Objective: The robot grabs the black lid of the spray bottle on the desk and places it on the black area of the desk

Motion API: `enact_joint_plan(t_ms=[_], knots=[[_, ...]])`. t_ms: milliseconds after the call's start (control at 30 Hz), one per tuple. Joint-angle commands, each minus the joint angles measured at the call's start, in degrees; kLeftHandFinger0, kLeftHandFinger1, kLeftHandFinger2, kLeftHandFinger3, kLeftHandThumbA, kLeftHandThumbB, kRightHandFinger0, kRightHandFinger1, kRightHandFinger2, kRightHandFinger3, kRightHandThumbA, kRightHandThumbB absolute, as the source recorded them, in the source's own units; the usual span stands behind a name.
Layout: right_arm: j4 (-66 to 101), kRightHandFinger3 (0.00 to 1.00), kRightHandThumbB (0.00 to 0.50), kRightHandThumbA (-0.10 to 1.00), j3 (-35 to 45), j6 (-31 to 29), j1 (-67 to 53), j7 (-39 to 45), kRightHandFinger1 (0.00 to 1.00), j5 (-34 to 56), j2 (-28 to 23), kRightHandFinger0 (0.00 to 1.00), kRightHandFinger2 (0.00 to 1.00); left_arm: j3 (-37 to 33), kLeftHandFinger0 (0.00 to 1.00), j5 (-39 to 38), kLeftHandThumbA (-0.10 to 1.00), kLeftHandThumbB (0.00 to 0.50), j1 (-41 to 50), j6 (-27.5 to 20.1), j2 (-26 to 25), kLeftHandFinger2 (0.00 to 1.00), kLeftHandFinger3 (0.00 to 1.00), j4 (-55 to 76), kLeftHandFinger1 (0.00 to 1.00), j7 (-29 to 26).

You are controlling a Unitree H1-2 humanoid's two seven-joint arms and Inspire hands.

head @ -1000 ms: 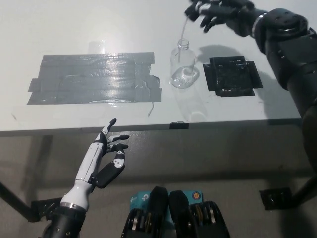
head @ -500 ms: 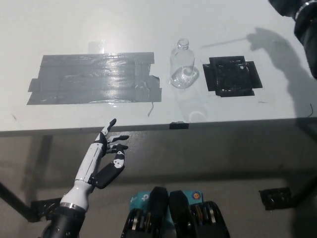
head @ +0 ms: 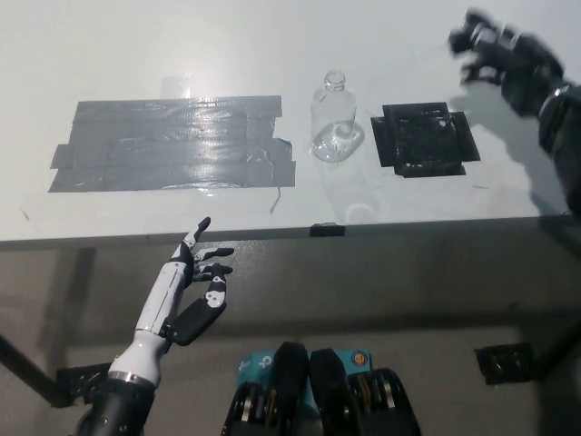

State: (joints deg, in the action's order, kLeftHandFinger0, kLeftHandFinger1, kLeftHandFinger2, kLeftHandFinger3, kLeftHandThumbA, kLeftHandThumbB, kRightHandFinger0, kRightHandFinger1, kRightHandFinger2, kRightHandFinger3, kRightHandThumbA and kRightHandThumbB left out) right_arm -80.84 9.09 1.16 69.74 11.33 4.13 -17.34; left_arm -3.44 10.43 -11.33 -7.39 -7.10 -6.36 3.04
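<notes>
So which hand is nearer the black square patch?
Right. The right hand hovers just beyond the black patch; the left hand rests below the desk edge, far off.

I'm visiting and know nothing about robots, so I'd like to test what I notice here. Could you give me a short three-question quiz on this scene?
1. True or false: the clear bottle standing on the desk has no lid on it.
2. Which lies nearer the bottle's right side?
A. the black square patch
B. the wide grey tape patch
3. Fill the gap: the white left hand rests below the desk's front edge, while the black right hand is raised near the picture's upper ____ corner.

Key
1. True: its neck is open.
2. A.
3. right. The blur hides whether it holds the lid.
</notes>
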Motion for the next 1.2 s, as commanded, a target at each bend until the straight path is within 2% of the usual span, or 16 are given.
enact_joint_plan(t_ms=[0,33,100,167,200,333,533,700,800,833,900,933,967,1067,1100,1167], knots=[[0.7,0.99,0.344,0.25,-13.7,-2.4,3.9,2.9,0.83,-12.6,-1.5,0.84,0.95,0.7,0.65,-0.7,0.21,0.078,0.0,-1.7,-0.5,0.75,1.0,1.3,0.65,-0.7],[0.7,1.0,0.36,0.3,-15.8,-1.7,4.1,4.1,1.0,-13.4,-1.9,1.0,1.0,0.7,0.65,-0.5,0.22,0.072,-0.1,-1.8,-0.5,0.75,1.0,1.2,0.65,-0.8],[0.5,1.0,0.385,0.38,-19.7,-0.6,4.8,5.9,1.0,-14.5,-2.6,1.0,1.0,0.7,0.65,-0.2,0.23,0.067,-0.2,-1.2,-0.8,0.76,1.0,1.6,0.65,-0.5],[0.3,1.0,0.388,0.4,-21.7,-0.4,5.3,6.6,1.0,-14.1,-3.1,1.0,1.0,0.7,0.66,-0.5,0.24,0.067,-0.3,-1.2,-0.7,0.76,1.0,1.5,0.66,-0.4],[0.2,1.0,0.424,0.42,-21.9,0.0,5.6,7.1,1.0,-13.2,-3.4,1.0,1.0,0.8,0.65,-0.6,0.24,0.07,-0.3,-1.1,-0.7,0.76,1.0,1.5,0.65,-0.4],[0.3,1.0,0.464,0.46,-23.4,0.0,6.3,7.9,1.0,-13.1,-3.8,1.0,1.0,0.9,0.65,-0.2,0.25,0.074,-0.2,-2.2,-0.5,0.75,1.0,1.0,0.65,-0.9],[1.0,1.0,0.473,0.58,-23.9,-0.3,7.6,5.0,1.0,-13.3,-4.5,1.0,1.0,0.8,0.66,-0.5,0.25,0.071,-0.4,-1.8,-0.5,0.75,1.0,1.0,0.65,-0.5],[2.8,1.0,0.5,0.69,-20.5,-5.3,8.3,-2.5,1.0,-12.1,-5.0,1.0,1.0,0.7,0.65,-0.2,0.25,0.069,-0.9,-1.5,-0.7,0.75,1.0,1.0,0.65,-0.4],[6.3,1.0,0.5,0.77,-17.9,-8.5,8.6,-4.6,1.0,-11.0,-5.1,1.0,1.0,0.7,0.65,-0.1,0.25,0.069,-1.0,-1.9,-0.6,0.75,1.0,0.7,0.65,-0.6],[9.5,1.0,0.468,0.77,-17.1,-9.2,8.6,-4.5,1.0,-10.9,-5.3,1.0,1.0,0.7,0.65,0.1,0.27,0.072,-1.6,-2.0,-0.5,0.75,1.0,0.3,0.65,-0.9],[16.0,1.0,0.464,0.78,-16.0,-8.4,7.1,-3.9,1.0,-11.1,-5.5,1.0,1.0,0.7,0.65,0.0,0.29,0.067,-1.9,-1.7,-0.5,0.75,1.0,0.4,0.66,-0.7],[31.1,1.0,0.448,0.81,-14.5,-5.9,1.4,-2.2,1.0,-10.3,-5.8,1.0,1.0,0.8,0.67,-0.6,0.32,0.063,-1.8,-2.0,-0.5,0.78,1.0,0.3,0.68,-0.4],[33.3,1.0,0.448,0.81,-14.3,-5.5,0.6,-2.1,1.0,-10.3,-5.7,1.0,1.0,0.9,0.67,-0.7,0.33,0.063,-1.9,-1.9,-0.6,0.78,1.0,0.3,0.68,-0.4],[53.2,1.0,0.436,0.84,-13.9,-2.1,-7.7,-0.6,1.0,-10.9,-5.5,1.0,1.0,1.6,0.74,-1.6,0.57,0.095,-3.4,-1.3,-0.7,0.86,1.0,-0.1,0.78,-0.3],[59.8,1.0,0.453,0.85,-14.1,-1.6,-11.0,-0.4,1.0,-11.6,-5.6,1.0,1.0,1.9,0.78,-1.4,0.66,0.096,-4.6,-1.5,-0.6,0.9,1.0,-0.8,0.82,-0.9],[67.0,1.0,0.449,0.88,-13.4,-1.2,-15.3,0.4,1.0,-10.7,-6.0,1.0,1.0,2.3,0.92,-1.5,0.82,0.109,-6.3,-2.1,-0.7,1.0,1.0,-2.1,0.97,-1.4]])
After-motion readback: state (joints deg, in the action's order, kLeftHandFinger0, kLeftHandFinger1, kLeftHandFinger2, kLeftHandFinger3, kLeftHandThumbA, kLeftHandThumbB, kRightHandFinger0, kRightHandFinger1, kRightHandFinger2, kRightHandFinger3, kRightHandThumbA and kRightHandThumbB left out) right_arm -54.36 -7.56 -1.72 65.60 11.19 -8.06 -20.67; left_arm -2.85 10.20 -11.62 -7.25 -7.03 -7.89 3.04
